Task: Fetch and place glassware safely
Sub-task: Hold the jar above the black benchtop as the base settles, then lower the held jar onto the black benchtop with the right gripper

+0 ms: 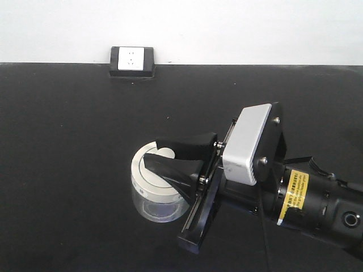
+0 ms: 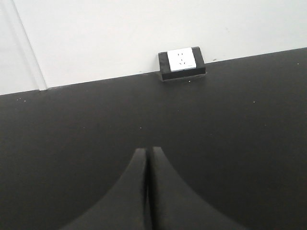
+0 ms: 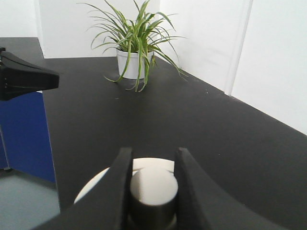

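Note:
The glass jar (image 1: 161,208) stands low on the black table (image 1: 68,141), with its cream-white lid (image 1: 146,180) on top. My right gripper (image 1: 152,151) reaches in from the right, its two black fingers shut on the lid's central knob (image 1: 167,152). In the right wrist view the knob (image 3: 153,187) sits pinched between the fingers of the right gripper (image 3: 153,152), with the lid (image 3: 96,184) around it. I cannot tell if the jar rests on the table or hangs just above it. My left gripper (image 2: 147,151) is shut and empty above bare table.
A white wall socket in a black frame (image 1: 131,61) sits at the table's back edge, also in the left wrist view (image 2: 182,60). A potted spider plant (image 3: 136,43) stands far down the table. A blue cabinet (image 3: 24,134) lies beyond the table edge, and the black pointed part over the table is my left gripper.

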